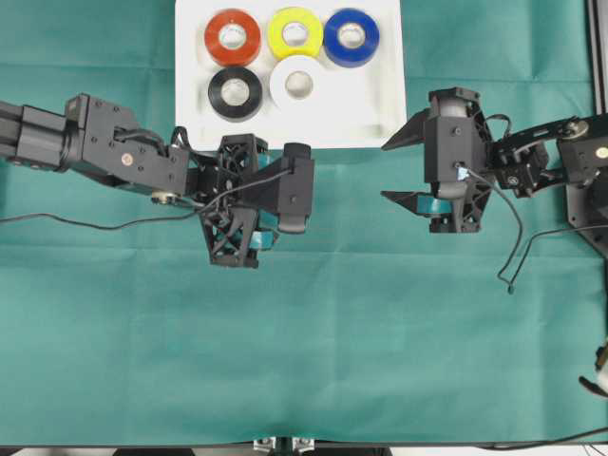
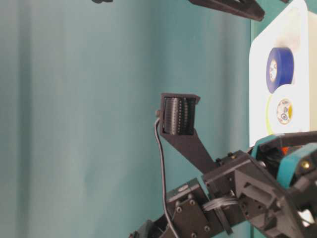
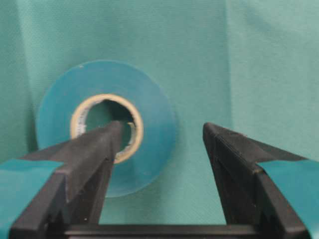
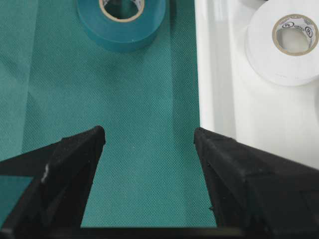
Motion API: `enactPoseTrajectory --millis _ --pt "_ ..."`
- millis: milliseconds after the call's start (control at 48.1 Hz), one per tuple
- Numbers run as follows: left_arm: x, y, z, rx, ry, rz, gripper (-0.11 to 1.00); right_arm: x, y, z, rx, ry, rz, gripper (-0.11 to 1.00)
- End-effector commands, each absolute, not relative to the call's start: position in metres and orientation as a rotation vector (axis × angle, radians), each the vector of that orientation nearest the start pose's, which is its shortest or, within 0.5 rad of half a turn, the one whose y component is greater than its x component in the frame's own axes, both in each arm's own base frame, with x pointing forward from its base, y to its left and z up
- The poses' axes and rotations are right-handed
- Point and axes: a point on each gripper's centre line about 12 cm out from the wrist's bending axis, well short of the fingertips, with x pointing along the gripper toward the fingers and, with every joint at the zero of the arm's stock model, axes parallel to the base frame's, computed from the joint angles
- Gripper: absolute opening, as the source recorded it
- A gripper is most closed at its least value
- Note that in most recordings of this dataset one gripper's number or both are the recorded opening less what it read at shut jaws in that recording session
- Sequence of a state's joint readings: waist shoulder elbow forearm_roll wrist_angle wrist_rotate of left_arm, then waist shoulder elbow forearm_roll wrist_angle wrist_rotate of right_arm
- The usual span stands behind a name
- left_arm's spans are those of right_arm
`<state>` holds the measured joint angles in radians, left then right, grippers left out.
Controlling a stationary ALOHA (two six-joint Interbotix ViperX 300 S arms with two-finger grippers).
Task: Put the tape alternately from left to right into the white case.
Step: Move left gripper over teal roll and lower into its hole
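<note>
The teal tape (image 3: 154, 124) lies flat on the green cloth, hidden under the left arm in the overhead view. My left gripper (image 3: 162, 132) hangs open over it: one finger sits over the roll's pale core hole, the other outside the roll on its right. The white case (image 1: 380, 104) at the top holds the red (image 1: 233, 37), yellow (image 1: 294, 33) and blue (image 1: 351, 37) tape in a back row, with black (image 1: 236, 92) and white (image 1: 298, 85) in front. My right gripper (image 1: 385, 172) is open and holds nothing, just below the case's right corner.
Green cloth (image 1: 380, 332) covers the whole table. A loose black cable (image 1: 513, 247) trails from the right arm, and another runs left from the left arm. A dark frame stands at the right edge (image 1: 600, 57).
</note>
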<state>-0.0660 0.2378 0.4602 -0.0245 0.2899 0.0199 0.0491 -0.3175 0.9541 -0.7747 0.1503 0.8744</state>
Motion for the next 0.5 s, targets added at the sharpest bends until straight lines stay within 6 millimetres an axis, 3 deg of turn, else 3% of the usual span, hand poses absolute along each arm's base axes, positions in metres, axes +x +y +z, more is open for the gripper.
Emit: enactPoseTrajectory --millis 0,291,353,478 --pt "0.429 -0.024 0.127 0.023 0.946 -0.056 0.97 0.292 0.003 0.176 0.042 0.724 -0.085 0.79" --pt "0.428 -0.026 0.118 0.026 0.968 -0.060 0.92 0.291 0.003 0.175 0.040 0.728 -0.085 0.79" --pt "0.428 -0.026 0.117 0.028 0.971 -0.062 0.84 0.291 0.003 0.175 0.043 0.728 -0.086 0.79" --pt "0.428 -0.026 0.114 0.027 0.978 -0.061 0.56 0.291 0.003 0.175 0.042 0.728 -0.085 0.79"
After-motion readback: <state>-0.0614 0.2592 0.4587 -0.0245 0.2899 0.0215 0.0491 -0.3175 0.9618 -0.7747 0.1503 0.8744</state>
